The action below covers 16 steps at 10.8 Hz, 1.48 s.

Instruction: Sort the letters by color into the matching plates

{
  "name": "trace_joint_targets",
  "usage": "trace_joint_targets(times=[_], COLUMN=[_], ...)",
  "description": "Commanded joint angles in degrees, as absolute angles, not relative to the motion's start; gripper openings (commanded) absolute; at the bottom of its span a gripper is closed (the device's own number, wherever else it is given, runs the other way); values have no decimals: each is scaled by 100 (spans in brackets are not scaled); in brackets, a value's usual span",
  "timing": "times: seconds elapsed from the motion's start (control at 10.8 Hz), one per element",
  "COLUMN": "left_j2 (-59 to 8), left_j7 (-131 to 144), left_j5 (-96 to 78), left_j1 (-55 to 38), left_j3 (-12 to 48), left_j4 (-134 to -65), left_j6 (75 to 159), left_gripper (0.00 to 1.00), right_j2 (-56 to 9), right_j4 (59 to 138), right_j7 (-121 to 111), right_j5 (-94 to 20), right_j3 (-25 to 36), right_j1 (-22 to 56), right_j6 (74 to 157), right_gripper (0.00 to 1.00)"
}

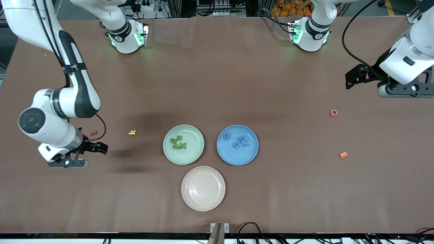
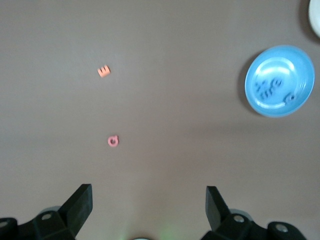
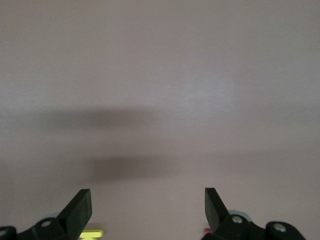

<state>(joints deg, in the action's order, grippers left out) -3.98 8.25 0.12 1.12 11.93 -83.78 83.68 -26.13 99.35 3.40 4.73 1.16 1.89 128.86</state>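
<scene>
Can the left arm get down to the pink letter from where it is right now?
Probably yes: the left gripper hangs open over bare table, and the pink letter lies alone nearby, nothing between them.

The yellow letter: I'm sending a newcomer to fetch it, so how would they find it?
Start at the green plate. Look toward the right arm's end of the table: the yellow letter lies on bare tabletop. The red letter lies farther that way.

A wide table [image 1: 217,67] is covered by a brown matte sheet. Cables [image 1: 251,227] are seen along its near edge, and soft shadows are cast.
</scene>
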Motion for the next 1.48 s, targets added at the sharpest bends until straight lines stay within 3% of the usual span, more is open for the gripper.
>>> trace_joint_targets(times=[0.0,0.65,0.93,1.11,1.39], left_j2=[-220,-273,-255,-264,-255], left_j7=[492,510,518,510,440], left_j5=[-246,325,264,237,167], left_j1=[-70,52,44,44,53], left_j3=[739,756,773,782,747], left_j4=[-8833,-8736,-8728,-8649,-8648], left_j6=[8350,9052,9114,9149,9193], left_gripper=[100,100,100,100,100], right_j2=[-2146,-898,-703,-520,-423], right_j4=[9845,8527,7773,7716,8382], right_j7=[158,202,211,211,228], right_j5=[598,580,510,501,510], right_j3=[211,281,229,237,281], right_j1=[71,88,201,220,194], right_j6=[12395,9144,8037,7822,8636], right_gripper=[100,100,100,100,100])
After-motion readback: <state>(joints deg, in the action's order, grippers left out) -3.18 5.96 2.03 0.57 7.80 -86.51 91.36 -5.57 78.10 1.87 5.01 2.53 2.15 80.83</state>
